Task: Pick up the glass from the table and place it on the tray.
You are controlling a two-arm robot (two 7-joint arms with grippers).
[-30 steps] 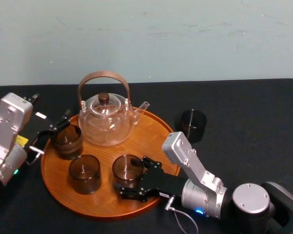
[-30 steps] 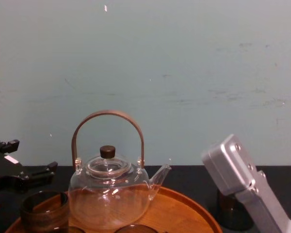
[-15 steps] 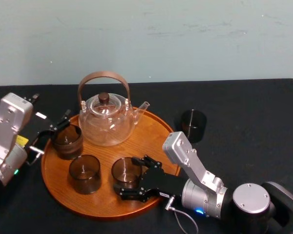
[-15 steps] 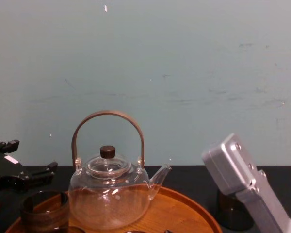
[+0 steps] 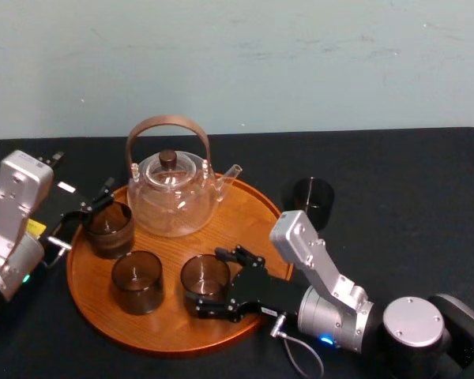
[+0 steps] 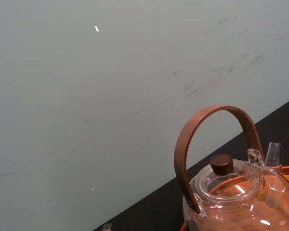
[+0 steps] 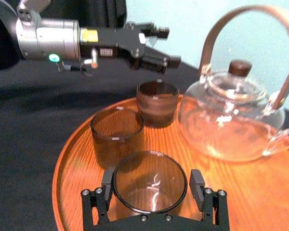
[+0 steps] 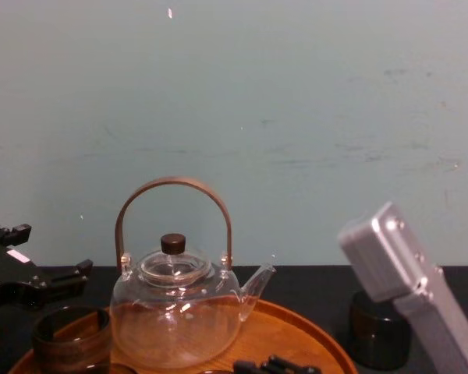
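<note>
Straddling a round smoky glass (image 7: pixel 150 192) on the grained wooden tray (image 7: pixel 260 192), right gripper (image 7: pixel 151 179) jaws apart, left gripper (image 7: pixel 166 46) parked, spread.

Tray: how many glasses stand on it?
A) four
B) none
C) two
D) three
D: the tray holds a back-left glass, a front-left glass and a front-right glass; a fourth glass stands off it, on the black table.

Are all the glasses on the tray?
No, one dark glass stands on the black table, to the right of the tray.
</note>
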